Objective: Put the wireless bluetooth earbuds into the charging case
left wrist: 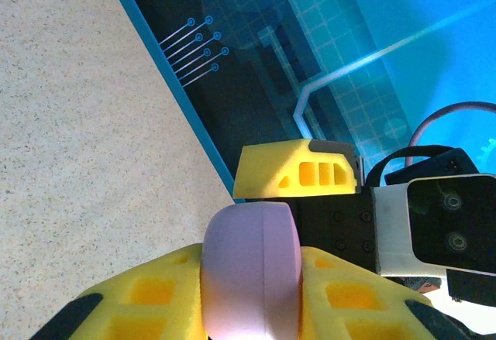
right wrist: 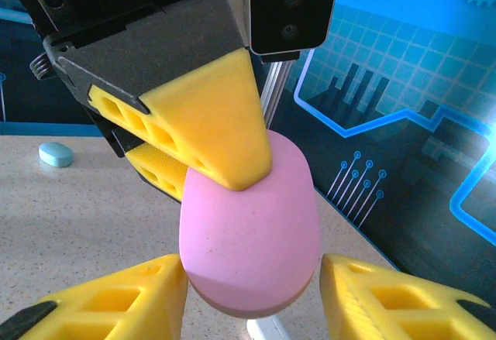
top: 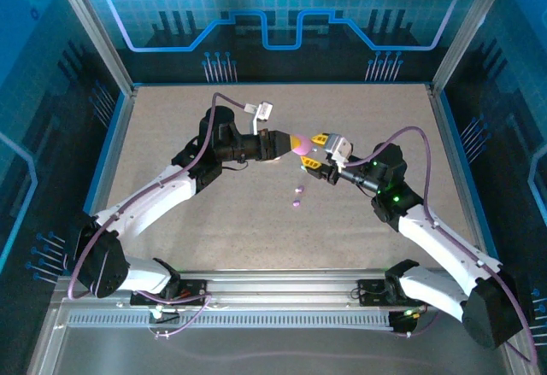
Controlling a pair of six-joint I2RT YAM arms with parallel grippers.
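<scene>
1. Yellow fingers (left wrist: 139, 293) of the left end effector (left wrist: 252, 278) sit at the near edge of the left wrist view. They are closed narrow on the pink charging case (left wrist: 252, 266), which is held roughly level between them, well above the table.
2. Seen from the right wrist, the right end effector (right wrist: 252, 297) has its jaws partly apart, one finger on each side of the case's rounded end. Whether they touch it cannot be told.
3. From above, both end effectors meet tip to tip over the middle of the table (top: 214, 221), with the case between them.
4. Two purple earbuds (top: 299, 191) (top: 296, 205) lie loose on the table, close together. They are nearer the arm bases than the case and clear of both end effectors.
5. One teal rounded thing (right wrist: 56, 154) lies on the table beyond the left end effector; bud or case, I cannot tell.
</scene>
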